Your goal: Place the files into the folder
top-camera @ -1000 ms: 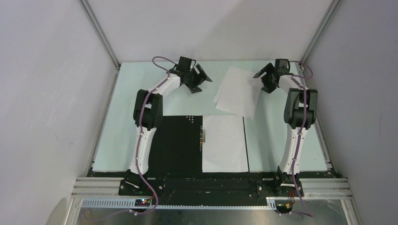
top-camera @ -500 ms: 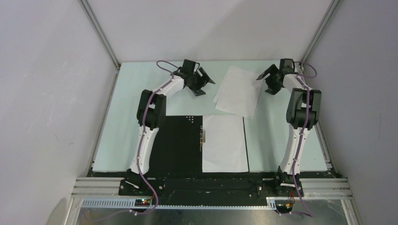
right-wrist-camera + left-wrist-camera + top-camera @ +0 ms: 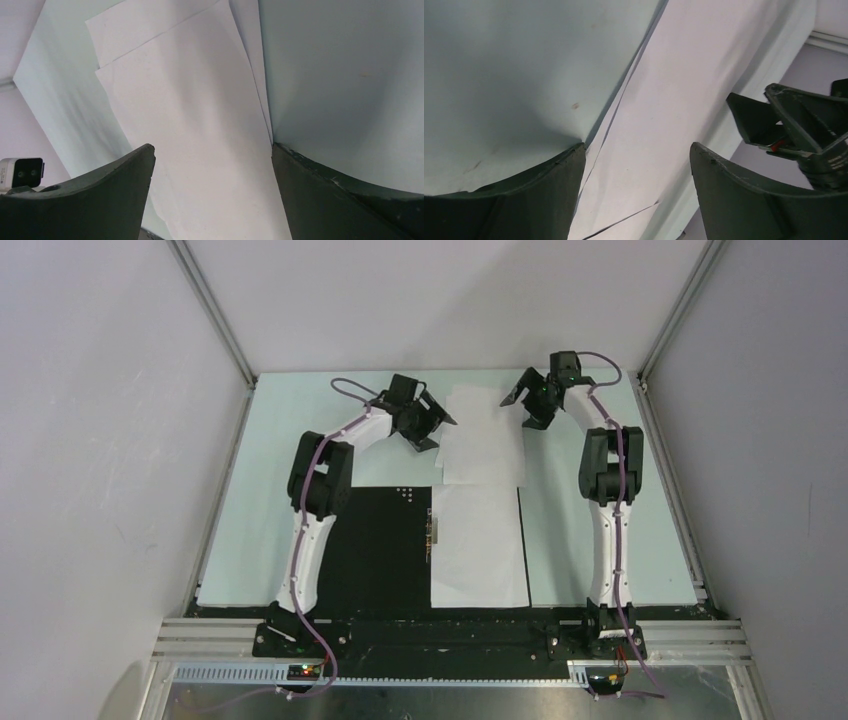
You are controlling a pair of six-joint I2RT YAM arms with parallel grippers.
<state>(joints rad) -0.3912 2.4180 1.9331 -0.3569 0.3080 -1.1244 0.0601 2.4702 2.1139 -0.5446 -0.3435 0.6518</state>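
R hand (image 3: 523,410), fingers spread & grasping nothing, has swung left from the far right corner; L hand (image 3: 440,432) is released too. Between them the loose files (image 3: 482,440) are now squared near the surface (image 3: 270,490) far edge, just beyond the open folder (image 3: 380,550), which holds one sheet (image 3: 478,545). Prob. ready to slide in.

overhead looks down; both close wrist views share files (image 3: 200,125).

Right flap of folder (image 3: 380,540) under sheet (image 3: 478,545)
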